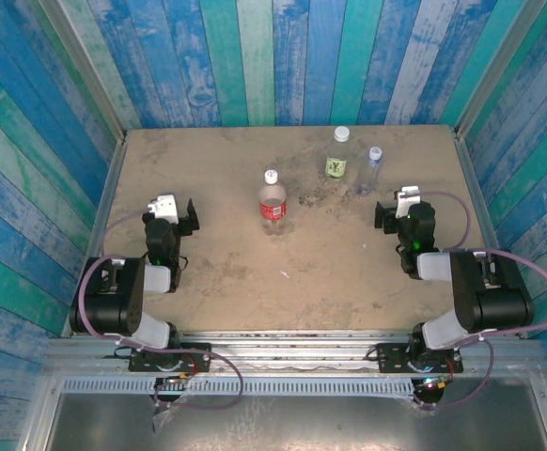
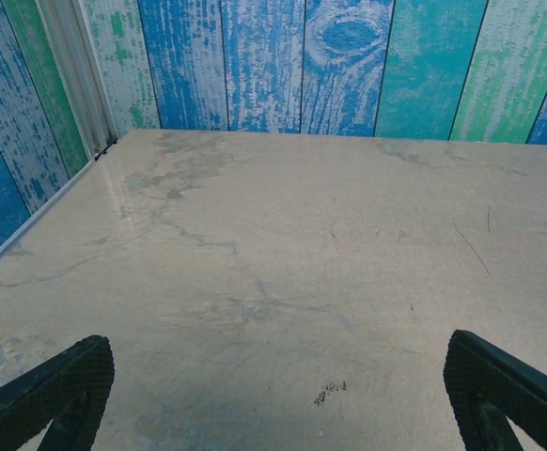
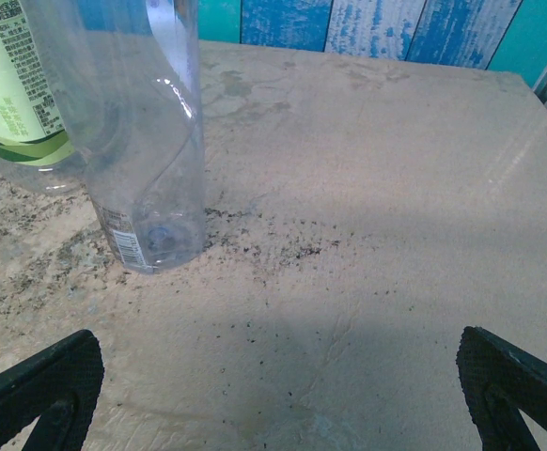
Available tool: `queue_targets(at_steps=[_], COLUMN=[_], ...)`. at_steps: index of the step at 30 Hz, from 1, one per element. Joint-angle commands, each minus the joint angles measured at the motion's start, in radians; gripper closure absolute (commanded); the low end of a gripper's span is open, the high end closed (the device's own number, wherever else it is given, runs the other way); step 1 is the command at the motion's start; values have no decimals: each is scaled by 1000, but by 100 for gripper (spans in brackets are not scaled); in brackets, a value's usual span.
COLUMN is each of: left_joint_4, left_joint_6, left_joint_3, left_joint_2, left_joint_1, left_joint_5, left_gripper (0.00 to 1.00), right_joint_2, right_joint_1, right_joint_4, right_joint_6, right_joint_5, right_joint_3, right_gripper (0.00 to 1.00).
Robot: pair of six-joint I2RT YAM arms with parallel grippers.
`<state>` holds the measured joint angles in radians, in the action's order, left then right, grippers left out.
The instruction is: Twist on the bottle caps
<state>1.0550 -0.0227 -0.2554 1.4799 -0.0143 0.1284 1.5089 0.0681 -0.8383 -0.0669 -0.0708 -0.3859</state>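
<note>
Three bottles stand upright on the sandy table, each with a pale cap on its neck. The red-labelled bottle with its cap is mid-table. Farther back right stand the green-labelled bottle with its cap and the slim clear bottle with its cap. How tightly the caps sit I cannot tell. My left gripper is open over bare table at the left. My right gripper is open, with the slim bottle and green-labelled bottle ahead to its left.
Blue and green plank walls enclose the table on three sides, with metal rails along the left and right edges. Dark specks lie scattered on the table beside the slim bottle. Both arm bases sit at the near edge.
</note>
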Motion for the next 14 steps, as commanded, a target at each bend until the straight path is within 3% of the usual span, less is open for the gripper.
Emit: queue_targets(at_steps=[1, 14], left_joint_4=[15, 18], left_joint_6=[-12, -10], left_joint_3=[-16, -14], left_joint_2=[22, 21], left_joint_1=[0, 0], left_joint_5=[-13, -14], left_gripper=[6, 6], right_joint_2=[4, 0], right_joint_1=[-7, -5], right_joint_4=[-2, -12], right_joint_6=[9, 9], right_joint_5=[6, 7], right_joint_3=[-16, -8], right_gripper=[0, 0])
